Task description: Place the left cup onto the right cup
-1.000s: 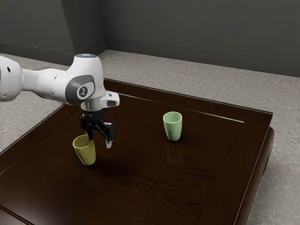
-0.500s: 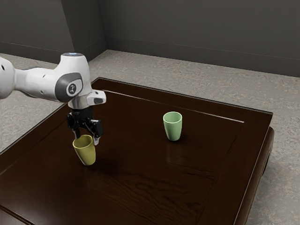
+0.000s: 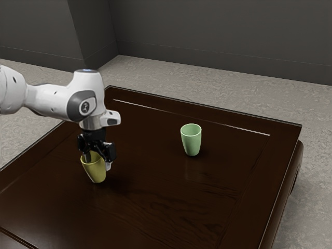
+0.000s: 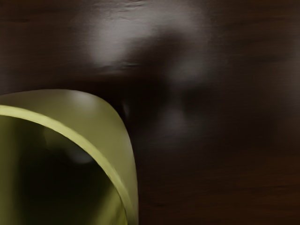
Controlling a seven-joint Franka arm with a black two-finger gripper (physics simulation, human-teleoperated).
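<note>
- Table: dark glossy wood with a raised rim, and it carries both cups.
- Yellow cup: near left part of the table in the exterior view. It stands upright on the wood, mouth up.
- Wrist view: yellow cup is close under the hand. Its curved rim and olive inside are visible, with dark table beside it.
- Gripper: pointing down, right at the yellow cup's rim. The jaws are spread apart. One finger is over the cup's left side, the other just outside its right wall. No squeeze on the cup is visible, so nothing is held.
- Arm: white with grey joint caps. It comes in from the exterior view's left and bends down over the yellow cup.
- Green cup: farther back and to the right, well apart from the yellow cup. It is upright with its mouth open and nothing on it.
- Floor: pale speckled grey beyond the far table edge.
- Wall: dark grey, with a corner jutting out at far left.
</note>
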